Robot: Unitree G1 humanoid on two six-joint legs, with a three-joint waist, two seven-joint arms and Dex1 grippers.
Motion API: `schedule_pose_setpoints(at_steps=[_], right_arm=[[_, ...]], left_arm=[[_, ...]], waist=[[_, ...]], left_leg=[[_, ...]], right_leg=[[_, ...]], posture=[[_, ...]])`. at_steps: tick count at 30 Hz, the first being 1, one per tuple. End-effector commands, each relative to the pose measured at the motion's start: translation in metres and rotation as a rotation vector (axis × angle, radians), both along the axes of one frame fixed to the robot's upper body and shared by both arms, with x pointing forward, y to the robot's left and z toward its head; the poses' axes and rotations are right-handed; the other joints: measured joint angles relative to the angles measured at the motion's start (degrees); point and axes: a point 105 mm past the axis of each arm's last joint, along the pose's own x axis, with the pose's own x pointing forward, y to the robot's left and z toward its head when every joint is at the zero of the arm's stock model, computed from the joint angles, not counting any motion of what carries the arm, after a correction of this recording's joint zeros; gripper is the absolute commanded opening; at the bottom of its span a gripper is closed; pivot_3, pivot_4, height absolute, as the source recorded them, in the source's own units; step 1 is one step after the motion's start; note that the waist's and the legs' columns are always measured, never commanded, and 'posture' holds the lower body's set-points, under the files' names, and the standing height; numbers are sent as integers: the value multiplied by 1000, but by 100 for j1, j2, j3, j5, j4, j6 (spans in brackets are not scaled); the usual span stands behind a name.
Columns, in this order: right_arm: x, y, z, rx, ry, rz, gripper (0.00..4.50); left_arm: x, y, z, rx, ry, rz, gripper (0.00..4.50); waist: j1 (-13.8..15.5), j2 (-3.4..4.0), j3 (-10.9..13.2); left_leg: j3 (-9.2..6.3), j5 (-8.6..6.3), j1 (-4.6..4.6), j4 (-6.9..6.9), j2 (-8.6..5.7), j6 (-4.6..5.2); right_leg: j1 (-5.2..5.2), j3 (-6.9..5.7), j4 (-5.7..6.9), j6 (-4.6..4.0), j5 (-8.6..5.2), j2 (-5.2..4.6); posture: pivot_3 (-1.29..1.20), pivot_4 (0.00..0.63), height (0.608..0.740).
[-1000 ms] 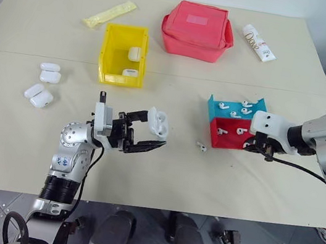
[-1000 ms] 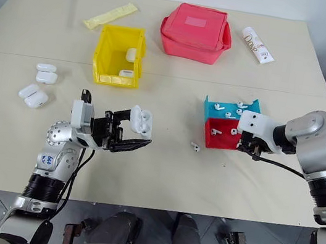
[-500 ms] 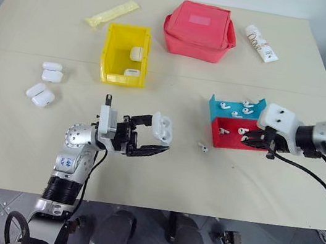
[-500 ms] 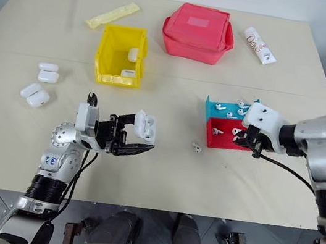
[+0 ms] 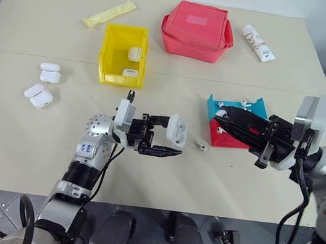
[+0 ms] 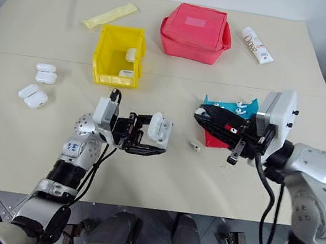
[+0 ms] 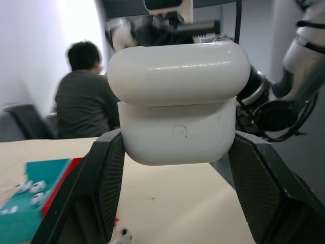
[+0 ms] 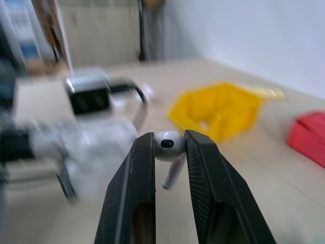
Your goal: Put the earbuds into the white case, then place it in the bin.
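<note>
Table (image 5: 159,184), beige, carrying everything. Left gripper (image 5: 169,140) raised off it near centre, clamped on the white case (image 5: 176,130), lid open, one black finger on each side; same hold visible in the left wrist view, case (image 7: 179,101) between the fingers (image 7: 109,178). Right gripper (image 5: 219,114) at about 3 o'clock from the case, pointing toward it, pinching one earbud (image 8: 169,147) between narrow fingertips, stem hanging below the pads, per the right wrist view. Two grippers near each other but apart.

Bin (image 5: 108,47), bright yellow, at 11 o'clock from the held case, well apart, with two more white cases inside (image 5: 134,53). Two spare white cases (image 5: 43,83) clustered at 9 o'clock, toward the table's left edge. Blue tray (image 5: 215,107) and red tray (image 5: 226,139) side by side under the right gripper's fingers, with further earbuds (image 5: 246,103) in the blue one. One loose earbud (image 5: 200,146) lying on the table between the held case and the red tray. Red fabric pouch (image 5: 197,30) at 12 o'clock at the far side, white printed tube (image 5: 258,43) at 1 o'clock, yellow packet (image 5: 109,13) at 11 o'clock beyond the bin. Person (image 7: 84,107) seated with back turned, in the left wrist view's background.
</note>
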Motion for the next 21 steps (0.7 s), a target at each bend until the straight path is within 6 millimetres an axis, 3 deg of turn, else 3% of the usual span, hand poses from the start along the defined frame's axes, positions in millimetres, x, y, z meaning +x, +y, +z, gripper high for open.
schedule_pose_setpoints(at_steps=[1,21], right_arm=[[-4,9,8,45,-42,16,477],[10,27,-28,1,-14,57,477]], left_arm=[[1,-3,11,-31,-31,-56,2724],[-4,-9,23,-21,-86,-130,2724]], waist=[[-1,0,0],[-27,1,0]], left_leg=[[-1,0,0,0,-1,1],[0,1,1,-3,0,2]], right_leg=[[1,-1,0,0,0,0],[-1,0,0,0,0,5]], posture=[[0,150,740],[0,150,740]])
